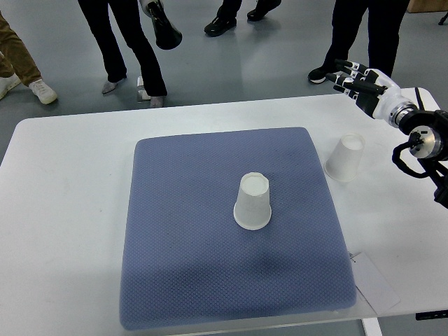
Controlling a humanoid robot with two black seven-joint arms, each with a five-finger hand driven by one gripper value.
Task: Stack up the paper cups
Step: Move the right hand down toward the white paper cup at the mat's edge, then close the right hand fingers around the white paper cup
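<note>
Grey floor lies beyond a white rectangular table, where the legs and shoes of several standing people show along the far edge. Most of the table's middle is covered by a blue-grey textured square mat. One white paper cup stands upside down near the mat's centre. A second white paper cup, also inverted and leaning slightly, sits on the bare tabletop just off the mat's right edge, well apart from the first. From the right edge comes the robot's right hand, black and white, held over the table's far right corner, its fingers stretched out and holding nothing, clear of both cups. A clear plastic sheet lies at the near right corner.
</note>
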